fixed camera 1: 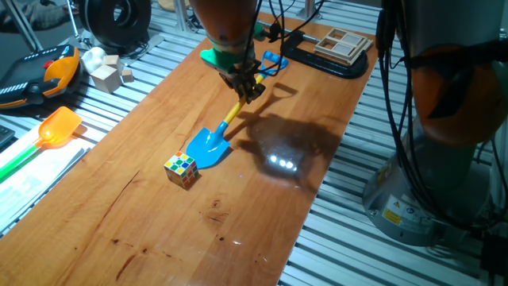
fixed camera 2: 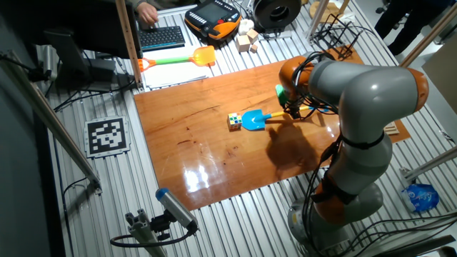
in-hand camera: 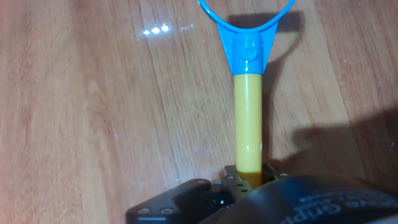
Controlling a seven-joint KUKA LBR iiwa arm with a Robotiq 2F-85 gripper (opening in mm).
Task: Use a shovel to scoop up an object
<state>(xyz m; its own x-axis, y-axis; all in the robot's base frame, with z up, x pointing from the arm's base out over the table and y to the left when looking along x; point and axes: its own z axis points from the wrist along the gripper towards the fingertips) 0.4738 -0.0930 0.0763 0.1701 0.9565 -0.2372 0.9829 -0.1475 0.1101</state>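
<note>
no readable text, labels or numbers

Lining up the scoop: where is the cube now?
In one fixed view the cube sits mid-table on the wood, just beyond the tip of the shovel blade; whether they touch is unclear. The hand view does not show it.

Orange scoop (fixed camera 1: 57, 127), wooden blocks (fixed camera 1: 111, 75), keyboard (fixed camera 2: 161, 36), marker tag (fixed camera 2: 107, 135).

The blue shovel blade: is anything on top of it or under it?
Nothing rides on the blade; the cube sits on the table at its tip. Beneath it only wood shows around its edges; the patch it covers is hidden.
</note>
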